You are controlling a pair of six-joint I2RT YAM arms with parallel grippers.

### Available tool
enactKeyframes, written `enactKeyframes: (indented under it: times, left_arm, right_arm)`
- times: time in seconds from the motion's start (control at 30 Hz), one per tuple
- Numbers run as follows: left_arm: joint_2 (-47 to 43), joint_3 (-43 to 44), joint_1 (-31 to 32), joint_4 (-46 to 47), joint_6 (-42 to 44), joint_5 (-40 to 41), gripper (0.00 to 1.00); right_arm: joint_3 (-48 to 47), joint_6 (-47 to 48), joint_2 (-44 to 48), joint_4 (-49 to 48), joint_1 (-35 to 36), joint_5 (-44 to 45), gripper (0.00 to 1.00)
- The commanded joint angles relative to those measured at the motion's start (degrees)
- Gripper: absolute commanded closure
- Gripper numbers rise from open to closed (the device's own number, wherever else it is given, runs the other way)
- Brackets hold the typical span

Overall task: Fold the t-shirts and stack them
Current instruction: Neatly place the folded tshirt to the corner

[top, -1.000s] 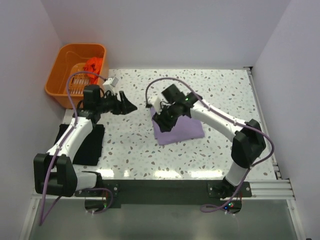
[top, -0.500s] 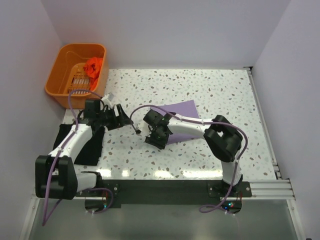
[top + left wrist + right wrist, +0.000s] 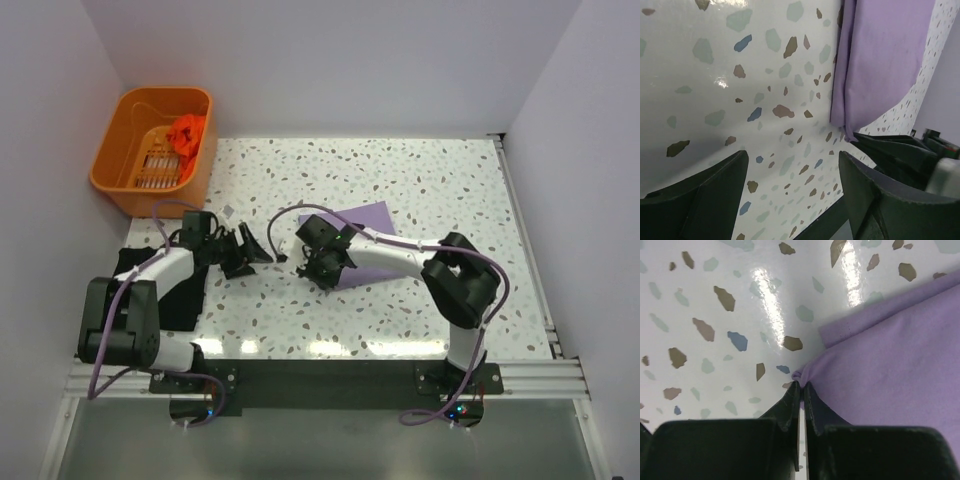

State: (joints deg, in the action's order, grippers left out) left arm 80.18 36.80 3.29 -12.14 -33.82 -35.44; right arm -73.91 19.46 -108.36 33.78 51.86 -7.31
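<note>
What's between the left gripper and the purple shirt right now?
Only bare speckled table lies there, per the left wrist view; the right gripper pinches the purple shirt at its corner.

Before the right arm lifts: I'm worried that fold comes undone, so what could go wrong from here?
1. The right claw pinches only the corner tip of the lilac shirt; it may slip free on lifting.
2. The left claw is open over the table, holding nothing, so a one-sided pull could drag or bunch the cloth.
</note>
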Motion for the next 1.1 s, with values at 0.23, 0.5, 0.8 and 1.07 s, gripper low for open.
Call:
enactKeyframes:
  times: [0.23,0.5,0.8,1.07]
  left_arm:
    - [8.3,-2.5,6.5,24.7,-17.2,-5.3,0.17]
    - [15.0,-1.5,10.5,32.3,-25.0,-4.0,0.09]
    - [23.9,2.3,13.3,35.4,-31.0,-5.8,0.16]
    - [27.2,2.2,15.4,36.1,-29.6,-10.0,0.34]
  right_arm:
    - [-3.4,0.0,6.9,-1.8,-4.0,-11.6,1.00]
    - [-5.3,-0.1,6.6,-0.9,-4.2,-14.8,1.00]
    - [-6.9,-2.6,5.9,-2.1,-4.0,-18.4,1.00]
    - [-6.7,-3.6,4.9,-3.5,-3.3,-20.0,1.00]
